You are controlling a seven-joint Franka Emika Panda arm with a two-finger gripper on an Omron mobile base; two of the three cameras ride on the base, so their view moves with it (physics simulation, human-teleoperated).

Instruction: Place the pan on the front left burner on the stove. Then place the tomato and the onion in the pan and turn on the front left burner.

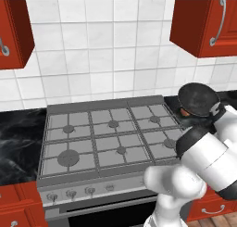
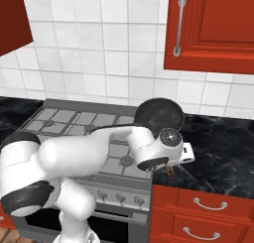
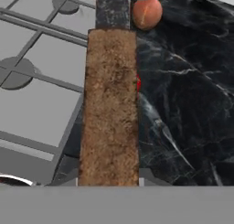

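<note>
The tool is clamped on the wooden handle of the pan, lifted over the dark surface at the stove's 3 o'clock side. The long carry to the front left burner risks the pan tilting or clipping the onion.

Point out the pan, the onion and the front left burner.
pan [image 2: 159,117], right base view, on the black underside of its raised round body.
onion [image 3: 146,13], hand view, on the middle of the orange-brown ball.
front left burner [image 1: 68,158], left base view, on the centre of the large grey disc.
</note>
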